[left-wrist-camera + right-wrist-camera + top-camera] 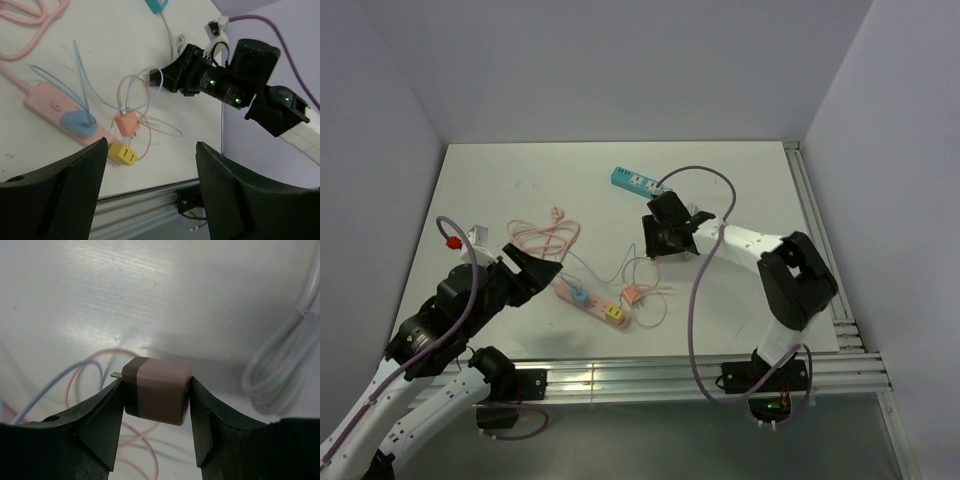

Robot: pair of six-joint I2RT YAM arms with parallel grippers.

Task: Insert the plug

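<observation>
up close, right hand [156, 386] pinches a brown plug [159, 392], hidden overhead; left hand [151, 146] open.

The white table [520, 170] carries 2 strips: a pink power strip [592, 305] near the front edge and a teal power strip [635, 181] farther back. A looped pink cord [545, 238] and a salmon adapter [633, 294] lie beside the pink one.

Soft, even overhead light throughout.
The white tabletop [100, 290] carries a broad pale sheen in the right wrist view; shadows under the arms are faint and diffuse. The plug [157, 390] looks slightly soft, and the dark fingers [100, 430] nearest the lens are blurred.
</observation>
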